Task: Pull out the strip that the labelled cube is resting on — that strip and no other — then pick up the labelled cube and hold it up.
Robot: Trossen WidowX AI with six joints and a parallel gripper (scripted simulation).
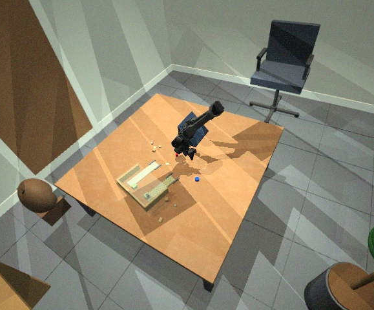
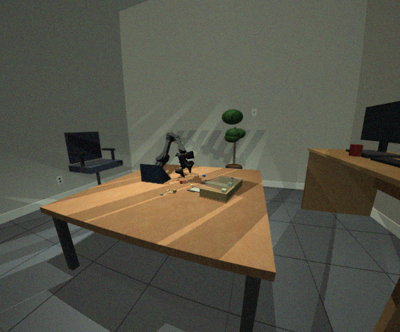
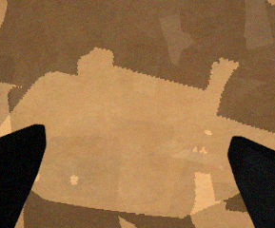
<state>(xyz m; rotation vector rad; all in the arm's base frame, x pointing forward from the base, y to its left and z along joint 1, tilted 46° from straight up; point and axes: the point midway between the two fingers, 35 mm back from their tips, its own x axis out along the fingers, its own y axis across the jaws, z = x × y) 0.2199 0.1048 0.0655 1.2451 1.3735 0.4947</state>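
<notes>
you're looking at a room with pale grey walls (image 2: 193, 71) and a grey tiled floor (image 1: 313, 200), white skirting along the base. a dark office chair (image 1: 285, 60) stands near the corner. a wooden table (image 2: 178, 228) on dark legs sits mid-room, crossed by bands of light and shadow. a potted green plant (image 2: 233, 133) stands by the far wall. to one side, a wooden desk (image 2: 335, 178) carries a dark monitor (image 2: 389, 123) and a red mug (image 2: 355, 149).

arm (image 1: 197, 124): showing matte black, blocky jointed links | base (image 1: 200, 135): showing as dark blue wedge-shaped block | gripper (image 1: 187, 154): showing black, chunky | fingers: appearing as plain black tapered wedges either side of the jaws, unmarked
</notes>
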